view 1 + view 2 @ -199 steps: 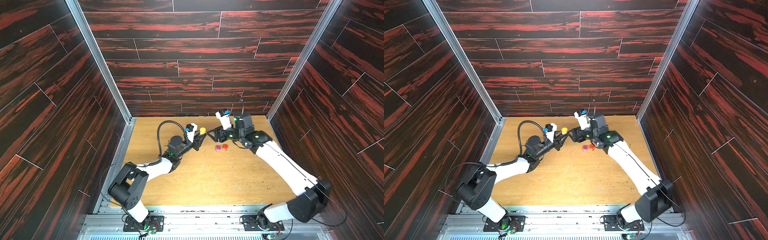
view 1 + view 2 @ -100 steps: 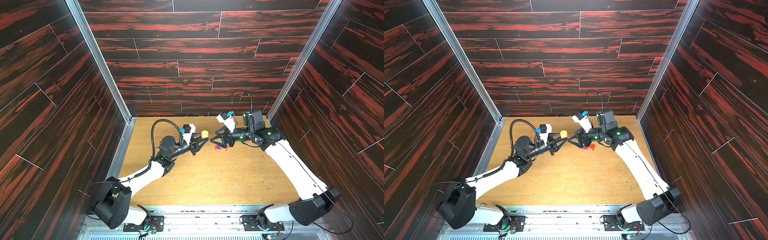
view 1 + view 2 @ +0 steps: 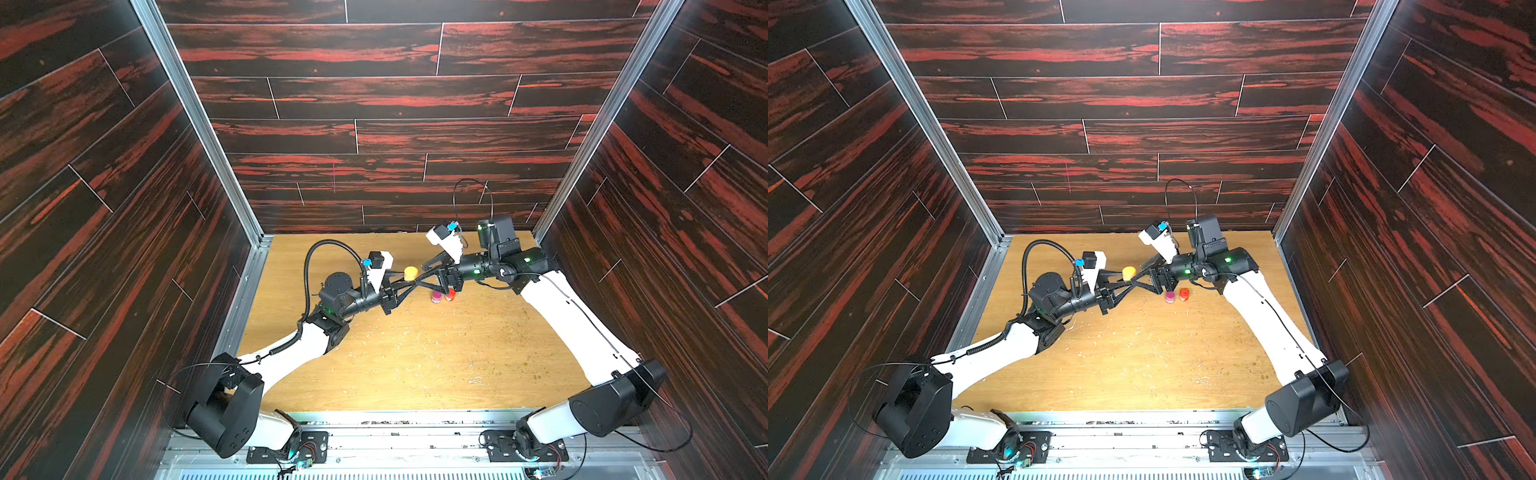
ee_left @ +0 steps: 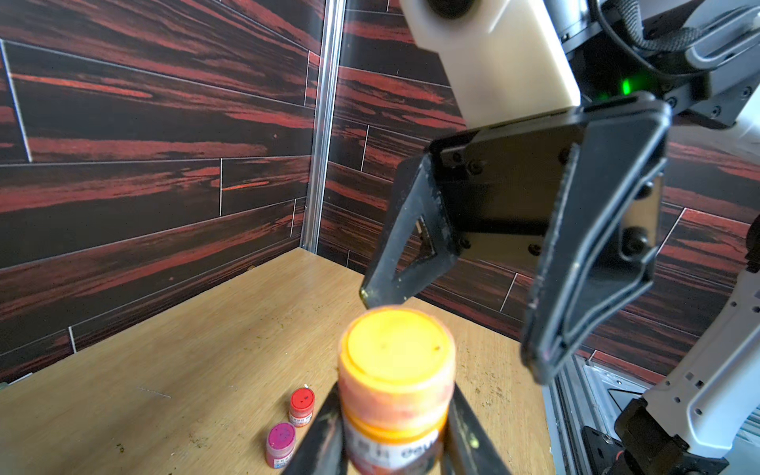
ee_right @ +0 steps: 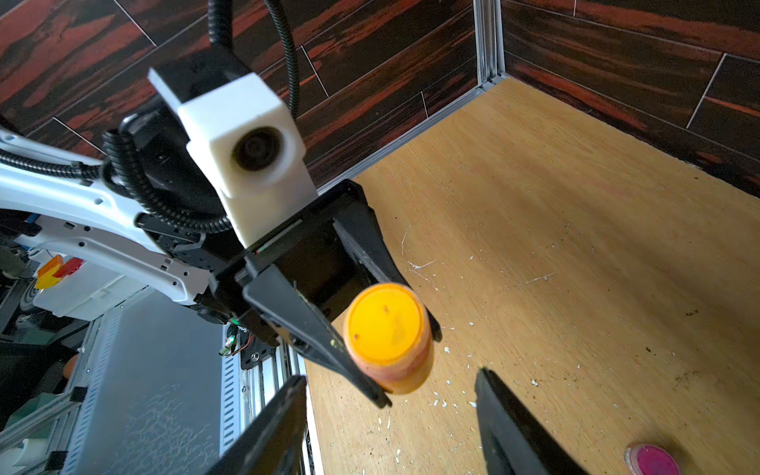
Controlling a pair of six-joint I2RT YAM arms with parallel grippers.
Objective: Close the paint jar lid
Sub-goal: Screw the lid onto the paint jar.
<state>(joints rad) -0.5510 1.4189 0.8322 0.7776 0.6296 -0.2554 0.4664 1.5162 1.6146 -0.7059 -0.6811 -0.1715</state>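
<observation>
table: bare wooden top [image 3: 415,374], scuffed and speckled with small flecks towards the front.
small jars: a pink jar [image 3: 436,296] and a red jar [image 3: 450,294] stand upright on the table, just beside each other, both capped and not touched by either arm.
left gripper: the left gripper [image 5: 409,370] is clenched on the body of the paint jar, one finger on each side, holding it up off the table.
paint jar: the yellow paint jar [image 4: 397,390] is upright in that grip, above the middle of the table and a little behind the small jars in both top views.
lid: the yellow lid [image 4: 395,345] sits on the jar's mouth and looks level; whether it is pressed or screwed fully home cannot be told.
right gripper: the right gripper [image 4: 451,333] faces the jar with its jaws apart. one fingertip is right at the lid's rim, the other stands clear beside it. it grasps nothing.
back wall: dark red-streaked panels [image 3: 374,137], nothing on them.
done: jar picked up and steadied, lid resting in place, second gripper brought to the lid.
left: by my reading, close the jaws on the lid, tighten it, then check that it seats.
</observation>
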